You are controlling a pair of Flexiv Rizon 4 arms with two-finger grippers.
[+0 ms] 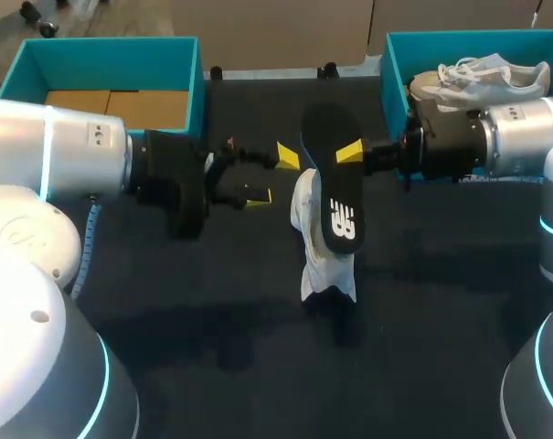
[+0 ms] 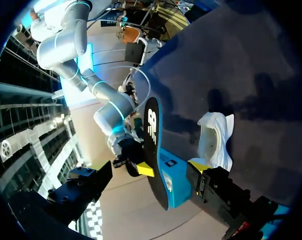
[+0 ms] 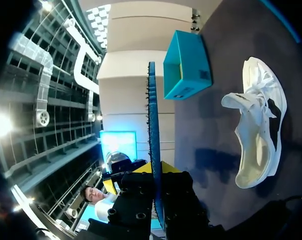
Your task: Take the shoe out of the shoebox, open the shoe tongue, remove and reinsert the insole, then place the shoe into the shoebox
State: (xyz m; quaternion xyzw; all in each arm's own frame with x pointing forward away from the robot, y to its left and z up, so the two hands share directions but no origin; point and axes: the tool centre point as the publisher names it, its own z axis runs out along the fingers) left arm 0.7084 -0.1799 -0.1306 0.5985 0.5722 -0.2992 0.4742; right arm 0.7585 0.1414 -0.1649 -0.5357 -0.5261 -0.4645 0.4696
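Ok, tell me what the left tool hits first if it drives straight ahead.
Probably the dark insole, held by the right tool just ahead of the left tool. The white shoe lies well below, on the table, so it should not come first.

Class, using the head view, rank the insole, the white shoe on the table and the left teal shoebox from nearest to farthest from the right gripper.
1. The insole: clamped in the right gripper, touching it.
2. The white shoe: on the table, beneath the insole.
3. The left teal shoebox: at the far left corner.
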